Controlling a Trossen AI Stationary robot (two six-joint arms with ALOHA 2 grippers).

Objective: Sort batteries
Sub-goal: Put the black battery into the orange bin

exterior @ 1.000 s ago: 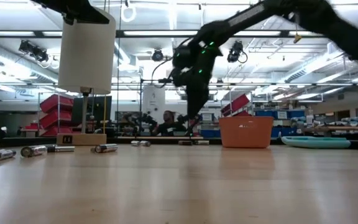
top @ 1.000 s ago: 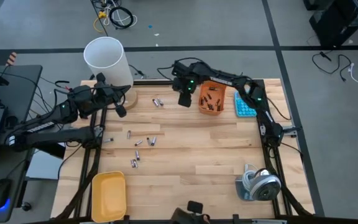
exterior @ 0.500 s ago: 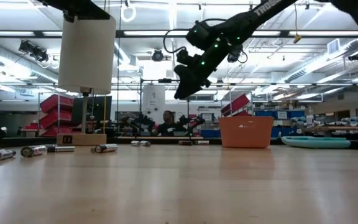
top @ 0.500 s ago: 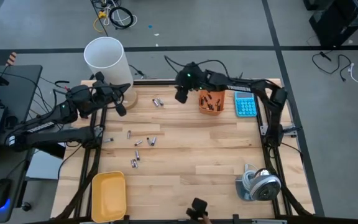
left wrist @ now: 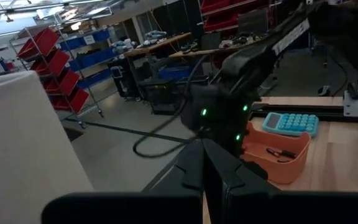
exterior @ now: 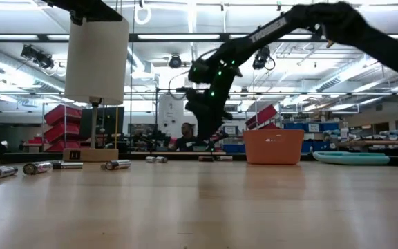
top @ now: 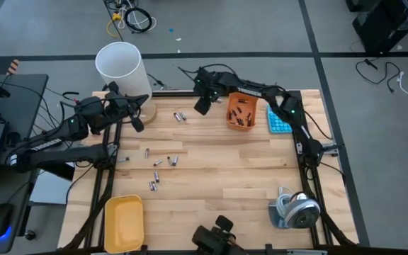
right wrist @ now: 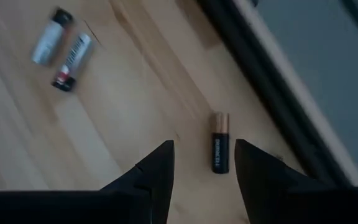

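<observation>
Several small batteries lie loose on the wooden table (top: pixel 225 177): a silvery pair (top: pixel 179 115) near the far edge and more (top: pixel 159 168) at centre left. Others lie in the orange bin (top: pixel 239 112). My right gripper (top: pixel 201 110) hangs open, slanting down near the far edge, left of the bin. In its wrist view a black battery with a copper end (right wrist: pixel 220 150) lies flat on the wood just ahead of the gap between the fingers (right wrist: pixel 204 163), and the silvery pair (right wrist: pixel 62 50) lies farther off. My left gripper (top: pixel 138 127) waits shut at the far left.
A tall white cylinder (top: pixel 122 69) stands at the far left corner. A blue calculator (top: pixel 278 120) lies right of the bin. A yellow tray (top: pixel 124 223) sits near left and a tape roll (top: pixel 296 210) near right. The dark table rail (right wrist: pixel 272 93) runs just beyond the black battery.
My right gripper has swung up and tipped toward level, then come down again pointing steeply at the table, a little farther toward the table's left edge than before. Its fingers have stayed open. The batteries and the bin have not moved.
</observation>
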